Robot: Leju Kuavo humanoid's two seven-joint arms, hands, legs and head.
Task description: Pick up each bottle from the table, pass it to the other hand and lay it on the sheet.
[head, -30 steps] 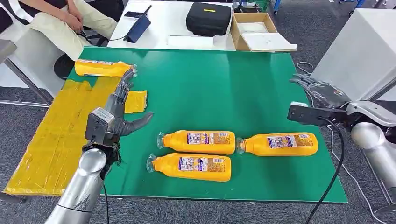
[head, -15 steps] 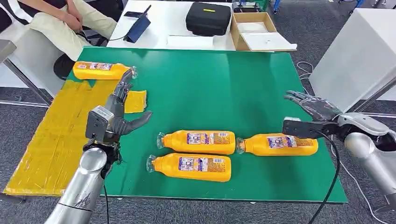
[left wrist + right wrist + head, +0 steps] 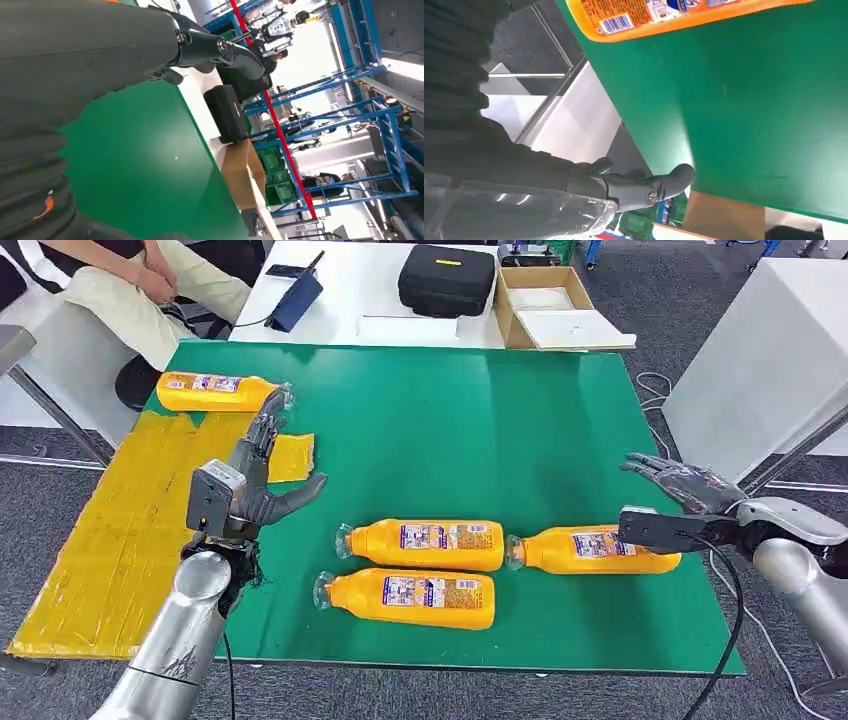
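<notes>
I see my left hand spread and empty over the green table, beside the yellow sheet; one orange plastic bottle lies at the sheet's far end; three more orange bottles lie on their sides near the front; my right hand hovers spread and empty just right of the rightmost bottle.

We see orange bottles with blue-and-white labels on a green table, a yellow sheet, a black case and a brown box.
</notes>
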